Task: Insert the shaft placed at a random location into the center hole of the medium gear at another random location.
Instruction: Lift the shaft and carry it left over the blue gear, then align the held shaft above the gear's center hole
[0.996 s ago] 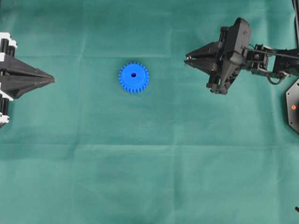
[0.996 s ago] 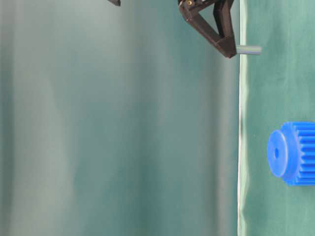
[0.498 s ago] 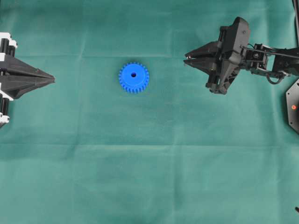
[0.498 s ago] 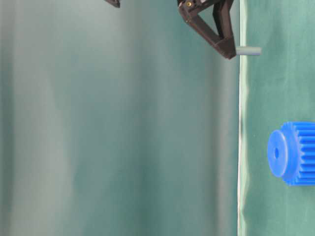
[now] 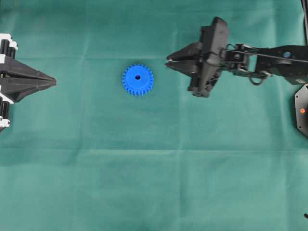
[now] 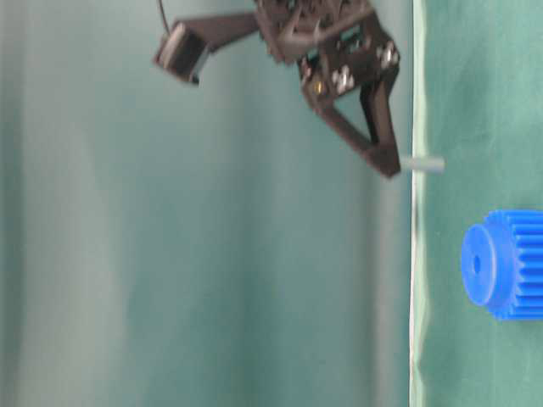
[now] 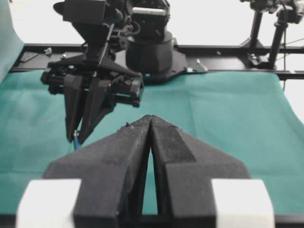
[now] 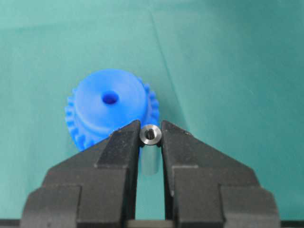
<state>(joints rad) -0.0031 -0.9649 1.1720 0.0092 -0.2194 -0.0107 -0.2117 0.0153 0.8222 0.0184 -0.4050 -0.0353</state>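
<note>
The blue medium gear lies flat on the green cloth, its center hole facing up; it also shows in the table-level view and the right wrist view. My right gripper is shut on the silvery shaft, holding it upright above the cloth, to the right of the gear and apart from it. The shaft sticks out past the fingertips in the table-level view. My left gripper is shut and empty at the far left edge.
The green cloth covers the whole table. A black base with a red light sits at the right edge. The right arm shows across the table in the left wrist view.
My right gripper has moved left toward the gear with the shaft in it. The gear and the left gripper have not moved.
</note>
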